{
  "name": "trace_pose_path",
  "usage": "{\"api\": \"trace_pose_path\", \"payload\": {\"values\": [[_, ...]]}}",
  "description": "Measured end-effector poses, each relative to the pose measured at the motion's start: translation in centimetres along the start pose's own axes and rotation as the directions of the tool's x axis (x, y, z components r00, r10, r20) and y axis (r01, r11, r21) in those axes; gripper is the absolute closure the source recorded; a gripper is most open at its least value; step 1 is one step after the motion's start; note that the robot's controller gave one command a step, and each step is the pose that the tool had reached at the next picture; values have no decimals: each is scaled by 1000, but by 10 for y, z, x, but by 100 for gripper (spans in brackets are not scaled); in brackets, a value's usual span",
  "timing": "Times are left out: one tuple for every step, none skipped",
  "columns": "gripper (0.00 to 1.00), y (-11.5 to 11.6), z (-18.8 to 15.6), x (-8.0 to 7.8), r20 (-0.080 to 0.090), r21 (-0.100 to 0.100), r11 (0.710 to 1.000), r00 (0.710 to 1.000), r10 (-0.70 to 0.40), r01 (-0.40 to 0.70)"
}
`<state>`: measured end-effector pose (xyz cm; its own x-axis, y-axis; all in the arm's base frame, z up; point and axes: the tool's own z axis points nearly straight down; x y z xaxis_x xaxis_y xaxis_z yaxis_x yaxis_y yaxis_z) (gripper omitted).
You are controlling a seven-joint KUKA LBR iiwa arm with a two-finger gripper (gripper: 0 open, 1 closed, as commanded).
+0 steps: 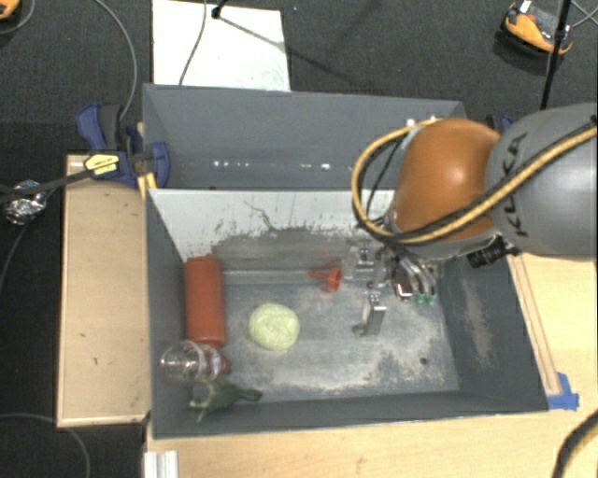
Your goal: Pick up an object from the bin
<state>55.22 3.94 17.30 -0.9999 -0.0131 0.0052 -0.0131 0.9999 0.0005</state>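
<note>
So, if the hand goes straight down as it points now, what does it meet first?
Probably the bare floor of the bin. The hand points down over it; the small red thing and the pale green ball lie to its left in the view. Height is hard to judge.

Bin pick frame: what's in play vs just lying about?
In play: gripper, bin, small red piece nearest the gripper.
Lying about: red-brown cylinder, pale green ball, clear round thing, dark green thing.

White sheet [250, 67], orange tool [528, 26] (top rt)
</note>
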Motion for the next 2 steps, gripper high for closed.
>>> {"api": "trace_pose_path", "payload": {"values": [[0,0,-5,-1,8,0,1000,1000,1,-1],[0,16,30,-9,16,0,1000,1000,4,-4]]}}
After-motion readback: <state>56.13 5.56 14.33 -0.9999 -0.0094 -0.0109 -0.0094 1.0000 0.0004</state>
